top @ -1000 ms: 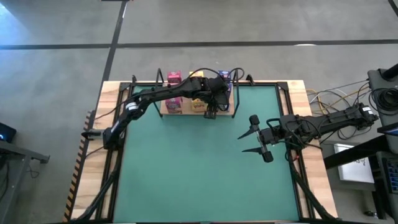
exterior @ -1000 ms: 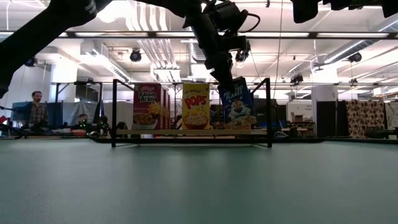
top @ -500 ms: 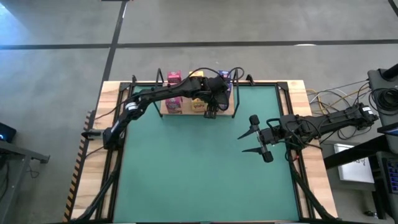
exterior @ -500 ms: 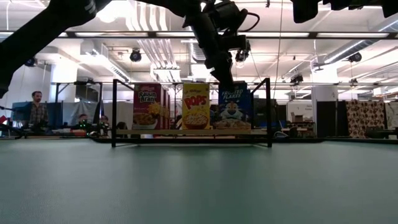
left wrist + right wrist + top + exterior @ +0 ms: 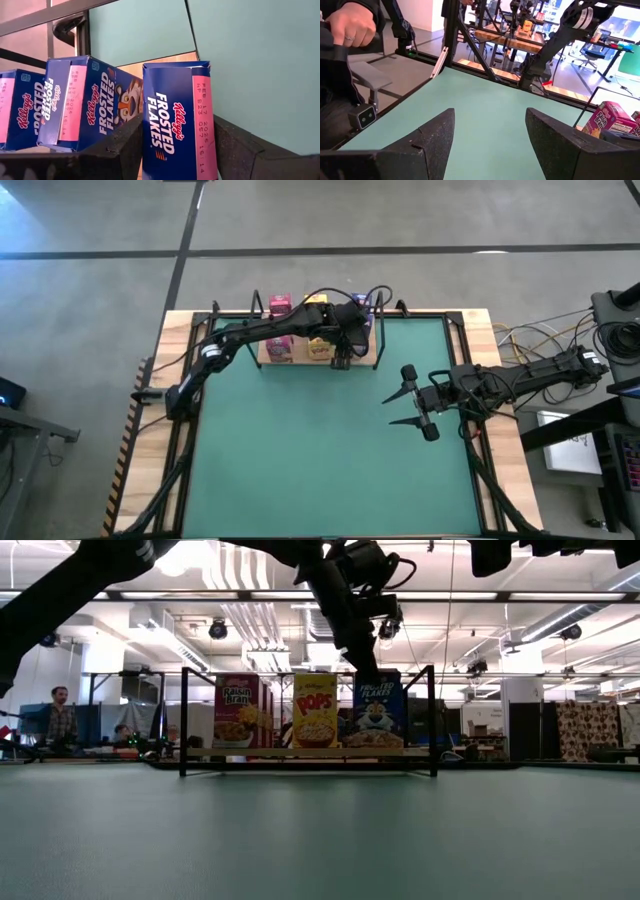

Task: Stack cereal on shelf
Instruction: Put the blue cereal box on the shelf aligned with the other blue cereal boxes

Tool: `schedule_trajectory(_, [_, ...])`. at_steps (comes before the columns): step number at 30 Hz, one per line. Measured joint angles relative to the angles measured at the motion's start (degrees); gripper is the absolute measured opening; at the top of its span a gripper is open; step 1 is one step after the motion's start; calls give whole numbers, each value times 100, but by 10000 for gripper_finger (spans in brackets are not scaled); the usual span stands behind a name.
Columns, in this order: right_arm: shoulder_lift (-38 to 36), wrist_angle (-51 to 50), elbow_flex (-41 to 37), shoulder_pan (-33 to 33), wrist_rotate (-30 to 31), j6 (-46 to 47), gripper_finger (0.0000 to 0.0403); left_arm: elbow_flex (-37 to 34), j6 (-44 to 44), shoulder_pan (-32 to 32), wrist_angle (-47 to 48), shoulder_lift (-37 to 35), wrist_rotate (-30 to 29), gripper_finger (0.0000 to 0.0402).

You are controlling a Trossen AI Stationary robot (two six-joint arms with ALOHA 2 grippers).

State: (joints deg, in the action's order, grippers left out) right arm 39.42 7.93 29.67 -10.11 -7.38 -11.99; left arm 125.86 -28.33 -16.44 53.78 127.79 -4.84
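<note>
Reaching over the shelf (image 5: 300, 360) at the far edge of the green surface (image 5: 320, 440), the left tool (image 5: 341, 361) sits at the shelf's right end, its fingers clamped on either side of a blue cereal box (image 5: 177, 120); in the left wrist view that box stands upright between the two dark fingers (image 5: 120, 150), its lower end cut off by the picture's edge; two more blue boxes (image 5: 85, 102) stand just beside it, the farthest only partly in view. From table height the front row reads as a pink box (image 5: 237, 711), a yellow box (image 5: 315, 710) and the blue one, side by side on the wooden board; the boxes behind them are mostly hidden, only slivers showing; the arm covers the top of the blue box there, so the grip itself is hard to make out from this side. From above the left arm hides most of the shelf's right half, and only pink and yellow tops show clearly. The black wire brackets (image 5: 183, 720) stand upright at both ends.

The right tool (image 5: 405, 396) waits over the right part of the surface, well apart from the shelf, fingers spread apart with nothing between them; its wrist view also shows a person's hand (image 5: 350, 27) off the surface's edge, partly cut off.
</note>
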Motion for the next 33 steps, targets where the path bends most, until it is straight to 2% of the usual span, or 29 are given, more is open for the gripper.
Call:
schedule_trajectory(5, [0,-1,0,0,0,1,233,0,243,-65,0,0,287,186])
schedule_trajectory(15, [0,0,0,0,0,1,233,0,360,-96,-87,-2,324,187])
schedule_trajectory(26, [0,-1,0,0,0,2,233,0,526,-107,-192,-2,428,231])
schedule_trajectory(33, [-2,-3,0,-2,0,2,233,207,377,-108,-115,-11,396,240])
